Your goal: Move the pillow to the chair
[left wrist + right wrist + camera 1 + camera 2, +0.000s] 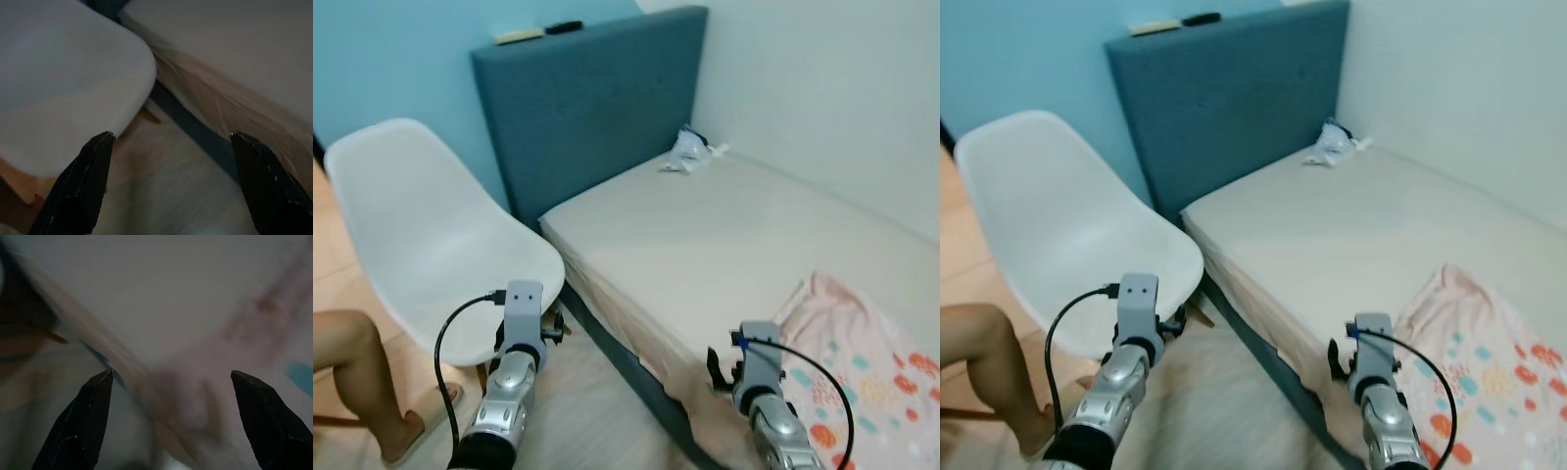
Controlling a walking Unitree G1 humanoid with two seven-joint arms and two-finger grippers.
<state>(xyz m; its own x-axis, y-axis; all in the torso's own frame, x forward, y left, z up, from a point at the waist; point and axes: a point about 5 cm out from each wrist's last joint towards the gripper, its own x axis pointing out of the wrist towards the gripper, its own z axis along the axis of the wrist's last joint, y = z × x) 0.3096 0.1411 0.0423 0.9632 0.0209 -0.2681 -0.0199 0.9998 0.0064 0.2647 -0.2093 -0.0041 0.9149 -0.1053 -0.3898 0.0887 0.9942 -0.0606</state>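
- The bed (pixel 724 230) stood in the corner of the room, its bare cream mattress reaching up to a blue-grey headboard (pixel 587 98).
- The pillow (pixel 862 362), pink with a pattern of red and teal spots, lay on the near end of the bed, toward the open side away from the wall, one corner reaching toward the bed's near edge.
- A white chair (pixel 421 230) with a moulded seat stood just beside the bed, close to the headboard end, its seat bare.
- A small crumpled bag (pixel 687 152), white and see-through, lay on the bed right up against the headboard, well apart from the pillow.
- Two flat things, one pale (pixel 519 36) and one dark (pixel 564 27), rested on top of the headboard.
- The left gripper (pixel 168 176) hung low beside the bed, over the floor between the chair's seat and the bed frame. Its two black fingers (pixel 80 186) stood wide apart with nothing between them.
- The right gripper (pixel 171 413) hung at the bed's near edge, pointing at the mattress side and the blurred pink corner of the pillow. Its fingers (pixel 85 423) were likewise spread wide and held nothing.
- A person's bare leg (pixel 362 367), in a sandal, showed on the wooden floor (pixel 597 421) on the far side of the chair from the bed.
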